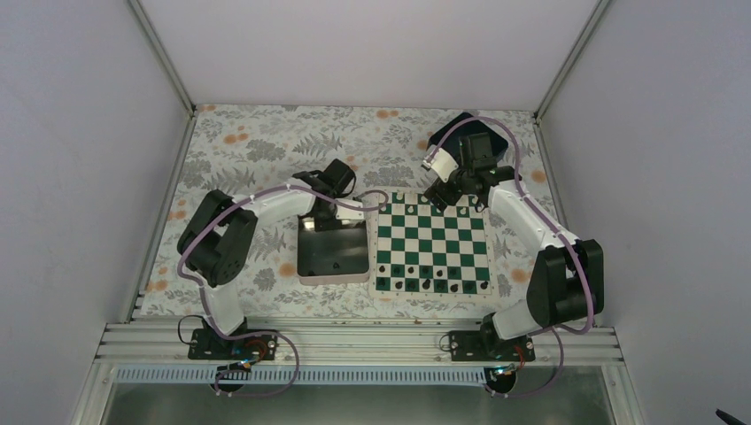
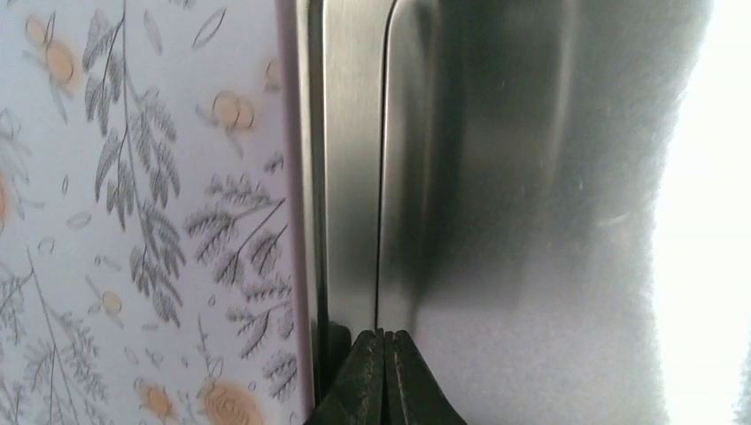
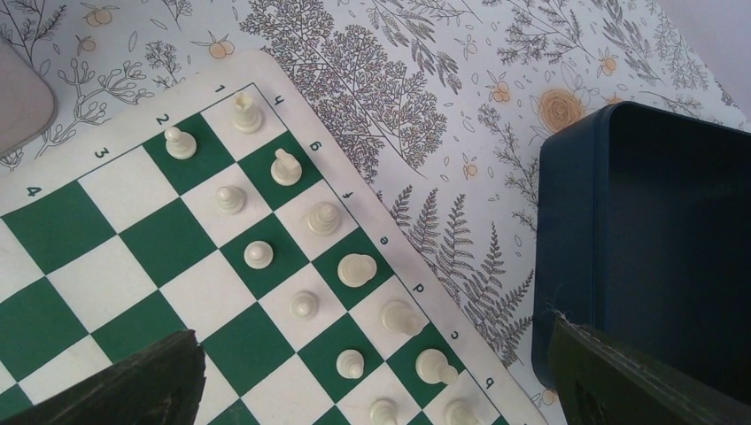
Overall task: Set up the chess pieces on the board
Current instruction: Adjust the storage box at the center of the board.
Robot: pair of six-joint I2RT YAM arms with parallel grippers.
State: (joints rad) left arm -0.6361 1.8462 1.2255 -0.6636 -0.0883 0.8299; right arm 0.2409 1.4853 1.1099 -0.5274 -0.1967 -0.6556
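The green and white board [image 1: 432, 241] lies right of centre. Several black chess pieces [image 1: 427, 284] stand along its near rows; none shows in the wrist views. My left gripper [image 1: 329, 202] is over the far edge of the silver tin [image 1: 334, 252]. In the left wrist view its fingertips [image 2: 387, 341] are pressed together inside the tin [image 2: 531, 221] beside its wall, with nothing seen between them. My right gripper [image 1: 452, 190] hovers open and empty over the board's far edge [image 3: 372, 390], above the board [image 3: 159, 266].
Small white pieces [image 3: 305, 221] fill the board's two far rows. A dark blue bin [image 3: 655, 248] stands just beyond the board, also in the top view [image 1: 467, 128]. The flowered cloth [image 2: 133, 221] covers the table, and grey walls enclose it.
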